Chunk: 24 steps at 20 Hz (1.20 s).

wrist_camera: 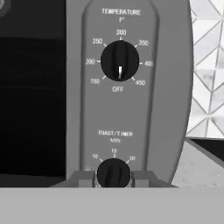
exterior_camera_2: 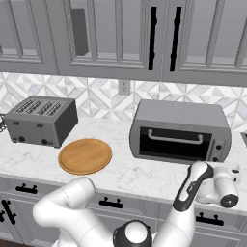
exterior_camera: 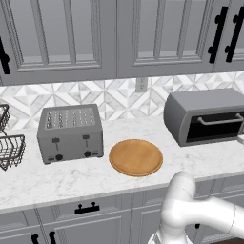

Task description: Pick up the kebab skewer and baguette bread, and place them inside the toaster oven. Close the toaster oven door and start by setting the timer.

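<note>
The wide grey metal toaster oven (exterior_camera_2: 179, 132) with its rounded top stands at the back of the white marble desk (exterior_camera_2: 130, 176), and it serves as the landmark here. Its dark glass toaster oven door (exterior_camera_2: 174, 143) with the horizontal silver bar handle (exterior_camera_2: 174, 139) looks shut against the front. Whether the kebab skewer and the baguette bread lie inside cannot be told, since the glass is too dark; neither one lies on the desk to the left of the oven, so I judge both are loaded.

On the oven's right-hand control strip, the hand view shows the tool (wrist_camera: 113, 177) closed narrow on the small black timer knob (wrist_camera: 113, 172), a finger on each side of it. The black temperature knob (wrist_camera: 119, 61) above it points to OFF. By my reading, loading and closing are done and only the turn of the timer is left.

Counted: one toaster oven with one door and one bar handle; two black knobs on its strip; one round wooden board (exterior_camera: 136, 157) on the desk left of the oven; one grey slot toaster (exterior_camera: 70, 133) with two levers further left; one wire basket (exterior_camera: 9, 143) at the far left; one wall socket (exterior_camera_2: 124, 87) above the oven's left end.
</note>
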{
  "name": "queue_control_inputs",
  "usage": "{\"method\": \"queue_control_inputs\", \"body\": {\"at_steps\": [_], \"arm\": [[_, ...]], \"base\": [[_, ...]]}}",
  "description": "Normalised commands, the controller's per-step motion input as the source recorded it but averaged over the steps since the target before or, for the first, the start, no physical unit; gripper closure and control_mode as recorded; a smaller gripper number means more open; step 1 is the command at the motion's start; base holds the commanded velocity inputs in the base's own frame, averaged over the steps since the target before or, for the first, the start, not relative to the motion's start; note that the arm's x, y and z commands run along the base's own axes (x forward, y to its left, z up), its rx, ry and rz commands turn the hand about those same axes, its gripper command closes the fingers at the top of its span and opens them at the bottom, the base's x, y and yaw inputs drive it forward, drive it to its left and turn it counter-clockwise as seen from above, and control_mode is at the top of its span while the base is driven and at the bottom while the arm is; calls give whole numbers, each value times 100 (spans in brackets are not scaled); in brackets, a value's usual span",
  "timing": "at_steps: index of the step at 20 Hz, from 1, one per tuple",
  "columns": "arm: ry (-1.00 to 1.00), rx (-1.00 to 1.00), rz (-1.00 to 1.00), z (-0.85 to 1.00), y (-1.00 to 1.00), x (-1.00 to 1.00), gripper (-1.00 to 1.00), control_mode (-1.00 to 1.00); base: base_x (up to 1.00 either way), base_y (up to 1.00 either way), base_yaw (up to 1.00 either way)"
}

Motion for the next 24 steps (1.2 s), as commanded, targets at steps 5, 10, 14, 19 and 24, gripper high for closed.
{"method": "queue_control_inputs", "body": {"at_steps": [5,10,14,19,24], "arm": [[0,21,0,20,3,-1,100,-100],[-1,21,0,21,12,0,100,-100],[-3,21,0,19,16,0,100,-100],[-2,21,0,17,10,0,100,-100],[-5,17,0,32,0,0,100,-100]], "base": [[0,0,0],[0,0,0],[0,0,0],[0,0,0],[0,0,0]]}}
